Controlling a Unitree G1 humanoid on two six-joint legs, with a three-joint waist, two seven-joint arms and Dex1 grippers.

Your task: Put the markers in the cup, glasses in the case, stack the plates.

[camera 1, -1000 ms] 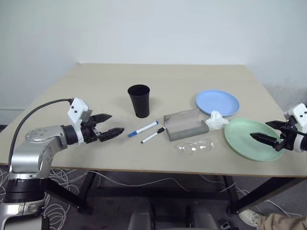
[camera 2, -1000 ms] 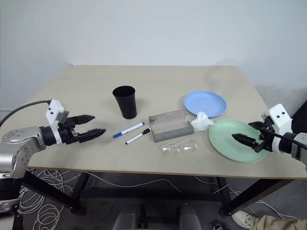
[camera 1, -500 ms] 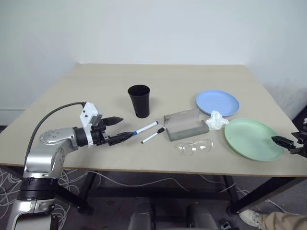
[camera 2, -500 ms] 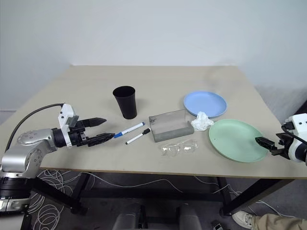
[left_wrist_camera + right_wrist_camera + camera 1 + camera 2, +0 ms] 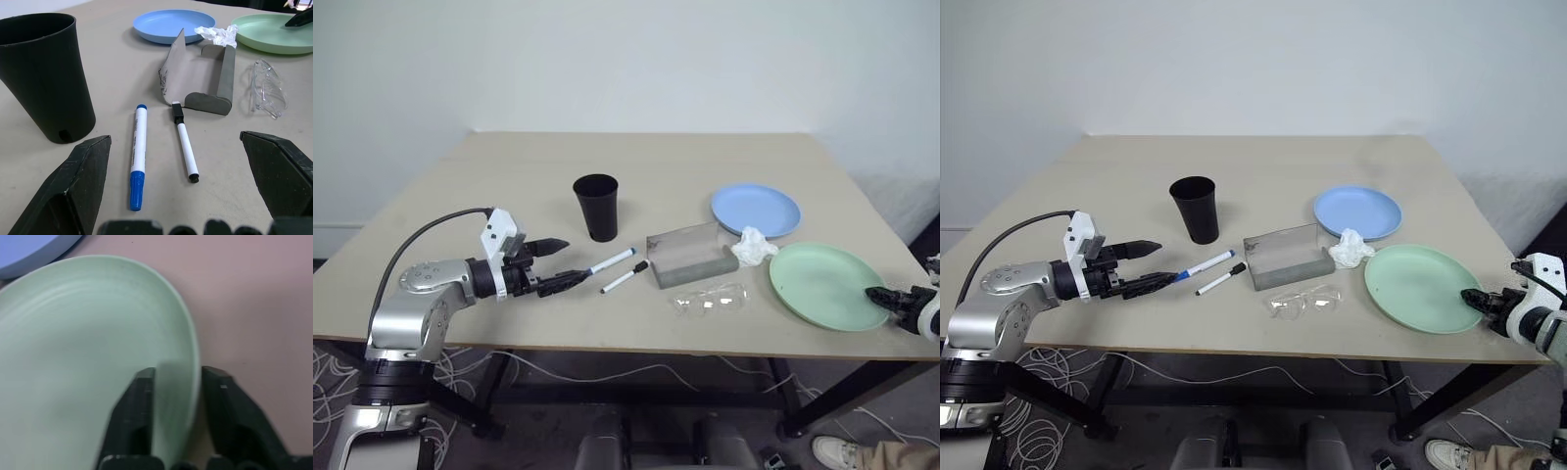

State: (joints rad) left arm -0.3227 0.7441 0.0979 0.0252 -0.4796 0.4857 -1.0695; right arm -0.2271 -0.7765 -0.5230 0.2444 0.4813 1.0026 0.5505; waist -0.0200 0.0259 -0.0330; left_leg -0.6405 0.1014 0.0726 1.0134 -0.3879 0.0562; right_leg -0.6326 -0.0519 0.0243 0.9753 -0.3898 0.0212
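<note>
Left gripper [image 5: 558,264] hovers low over the table [image 5: 509,186] with its two black fingers spread wide and nothing between them; in its wrist view the blue-capped marker [image 5: 138,155] and the black-capped marker [image 5: 184,146] lie side by side on the tabletop ahead of the open fingers, untouched. Just behind the markers stands the black cup [image 5: 596,206], upright. To the right of the markers sits the grey case [image 5: 690,258] with its lid raised, and the clear glasses [image 5: 709,299] lie on the table just in front of it, outside the case. A crumpled white tissue [image 5: 753,246] rests between the case and the plates. The light blue plate [image 5: 755,209] lies further back, and the mint green plate [image 5: 822,284] lies nearer the front edge, beside the blue one but not stacked on it. At the far right, the right gripper [image 5: 177,377] has its fingers set on either side of the green plate's rim, one above the plate and one outside it, closed in on that edge.
</note>
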